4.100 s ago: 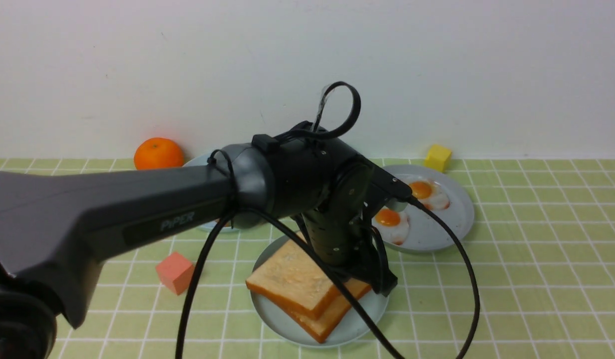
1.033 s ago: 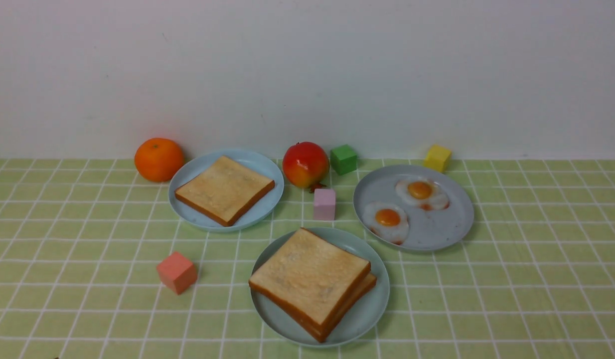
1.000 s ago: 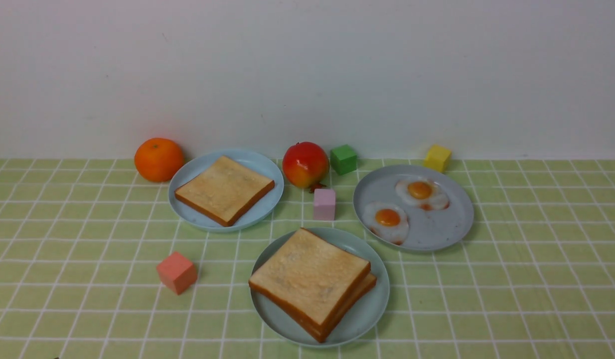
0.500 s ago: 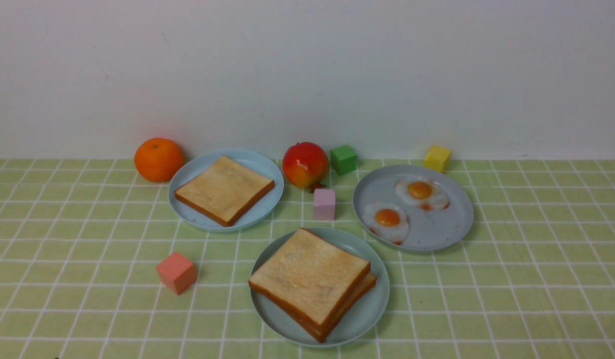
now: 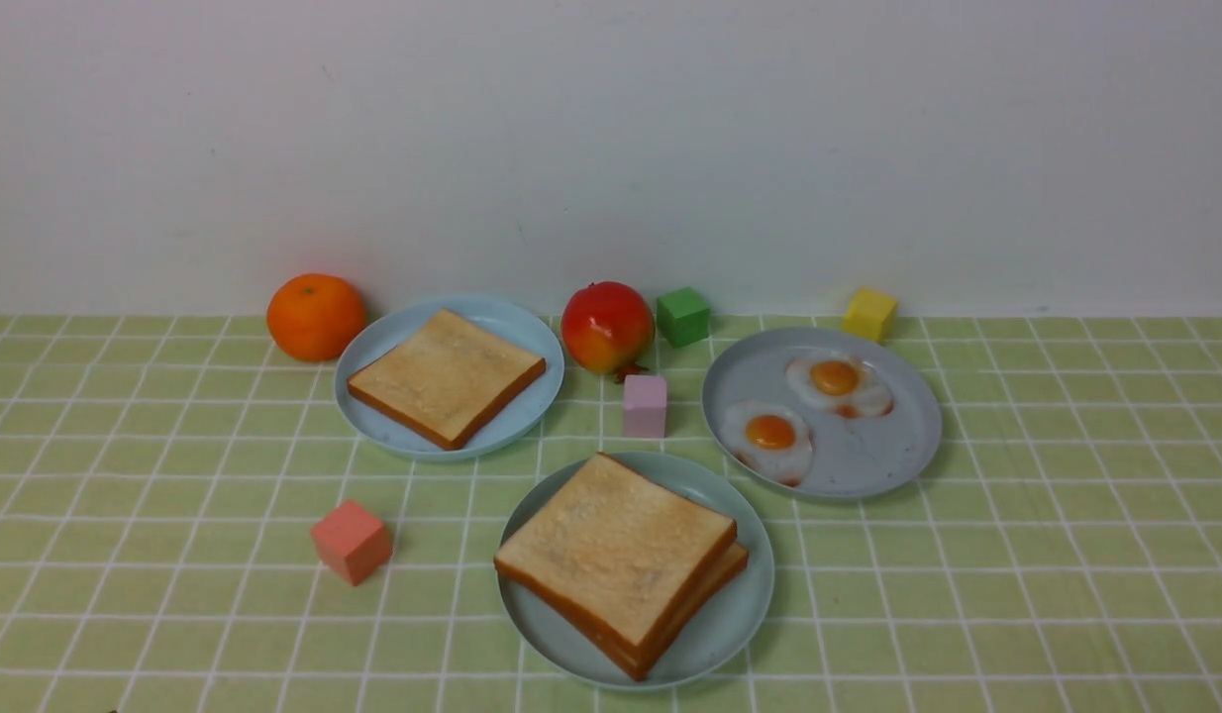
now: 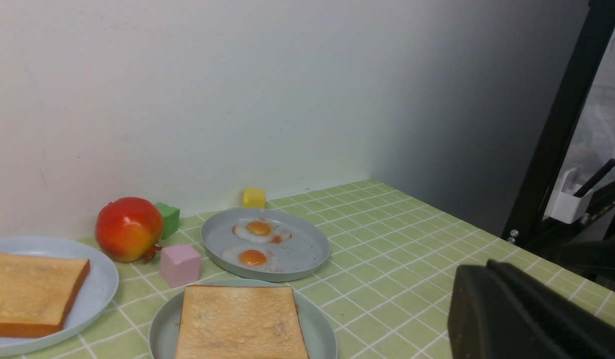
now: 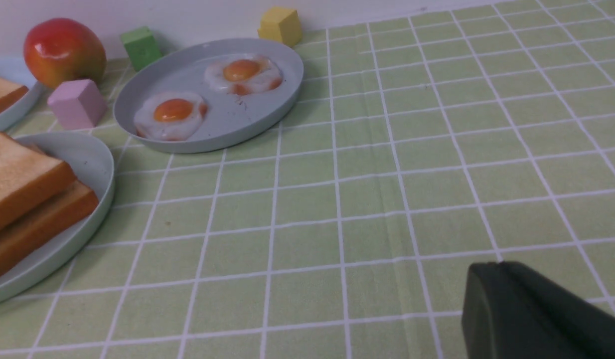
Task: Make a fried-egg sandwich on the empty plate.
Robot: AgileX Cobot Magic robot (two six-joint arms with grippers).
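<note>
Golden sandwich sits on our mint plate, front view, arms unseen. Left wrist view: our left jaws closed, empty, well apart from it. Right wrist view: our right jaws likewise.

The tablecloth looks like matt woven cloth. The mint-green plate seems smooth, matt plastic. Behind it, the pomegranate shines glossy.
</note>
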